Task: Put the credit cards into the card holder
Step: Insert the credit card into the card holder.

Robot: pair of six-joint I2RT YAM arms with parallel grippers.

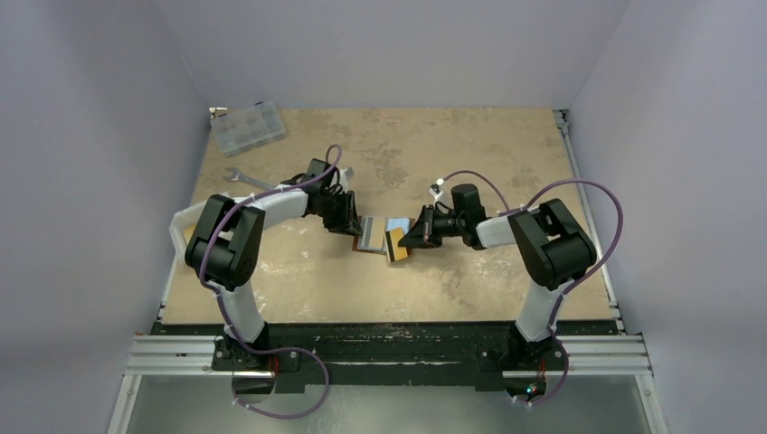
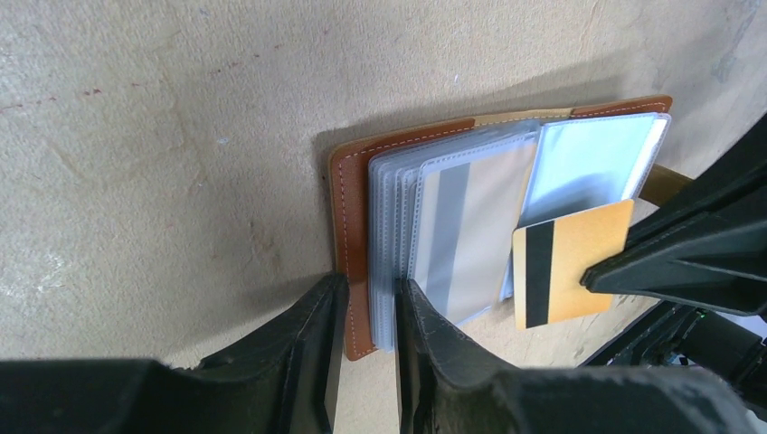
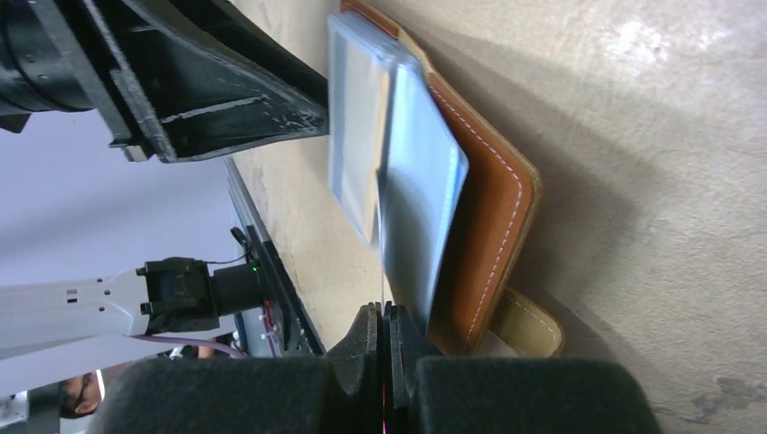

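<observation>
**A:** What do we see at the far left of the tabletop (image 1: 452,145)?

**B:** We see a clear plastic box with little compartments (image 1: 246,128) in the far corner. A silver metal wrench (image 1: 242,177) lies near it.

**A:** What do we see next?

**B:** We see the left jaws. They are narrow and stand part open around the left side of the small brown leather card holder (image 2: 348,226). Its leather flap and some clear pockets sit between the black fingers (image 2: 298,353).

**A:** Where is the card holder?

**B:** It lies open in the middle of the tabletop, between the two arms. We see a light blue card (image 2: 592,163) in one clear pocket.

**A:** And to the right of that?

**B:** We see the orange-yellow plastic card with a black stripe (image 2: 570,262). Its corner lies over the edge of the blue card's pocket. We cannot tell if it is inside a pocket.

**A:** What holds it?

**B:** The right jaws do. They are almost closed and squeeze the thin card by its right end.
</observation>
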